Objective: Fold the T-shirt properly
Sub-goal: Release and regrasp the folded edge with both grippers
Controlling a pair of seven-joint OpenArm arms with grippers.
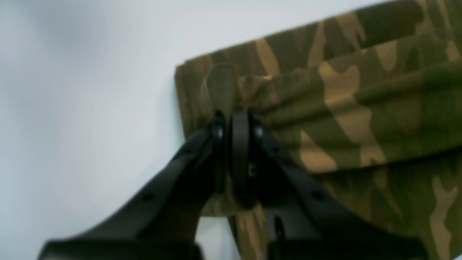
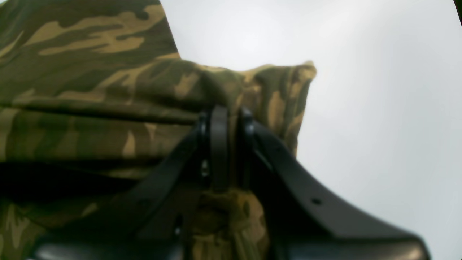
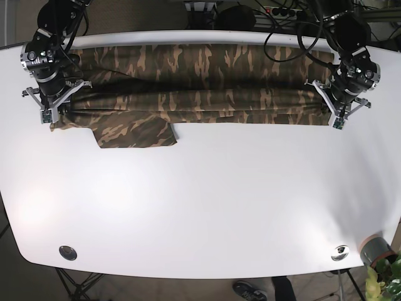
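The T-shirt is stretched along the far tabletop, each end pinched by a closed left end effector and right end effector. A lengthwise fold seems underway; matched carrying is needed.

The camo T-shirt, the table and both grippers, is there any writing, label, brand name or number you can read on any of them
None can be read. The T-shirt shows only camouflage pattern, the table is plain white, and the left gripper and right gripper show no legible markings; both wrist views are blurred.
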